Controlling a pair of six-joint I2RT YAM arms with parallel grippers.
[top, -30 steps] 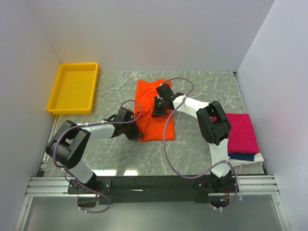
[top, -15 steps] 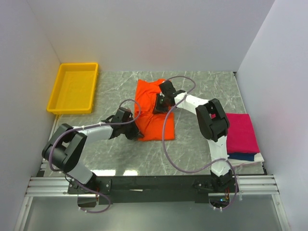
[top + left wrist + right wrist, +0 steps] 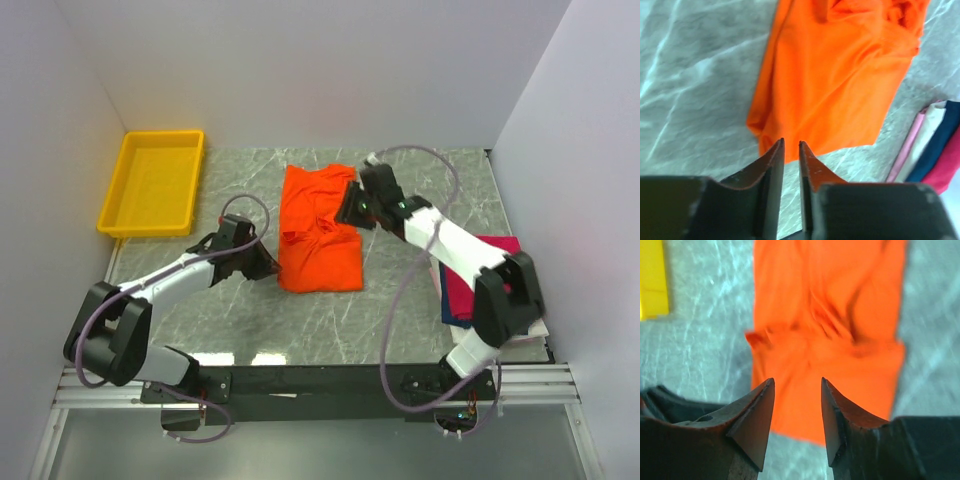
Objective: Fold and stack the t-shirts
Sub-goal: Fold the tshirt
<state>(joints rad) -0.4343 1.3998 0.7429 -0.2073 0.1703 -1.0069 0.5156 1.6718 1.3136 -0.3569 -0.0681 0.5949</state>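
Note:
The bright orange t-shirt [image 3: 320,240] lies folded and somewhat wrinkled in the middle of the table, also seen in the left wrist view [image 3: 840,75] and the right wrist view [image 3: 830,340]. My left gripper [image 3: 268,268] [image 3: 791,142] sits just off its lower left corner, jaws a narrow gap apart with only table between them. My right gripper [image 3: 348,212] [image 3: 797,380] hovers over the shirt's right side, open and empty. Folded magenta [image 3: 457,292], navy [image 3: 940,145] and white [image 3: 927,135] shirts are stacked at the right, partly hidden by the right arm.
A yellow plastic tray [image 3: 155,185] stands at the back left, its corner showing in the right wrist view [image 3: 651,275]. White walls close in the table on the left, back and right. The right forearm crosses over the stack.
The left gripper let go of the orange shirt's lower left edge and drew back left. The right gripper came off the shirt's middle toward its right side, and the right arm swung outward over the stack.

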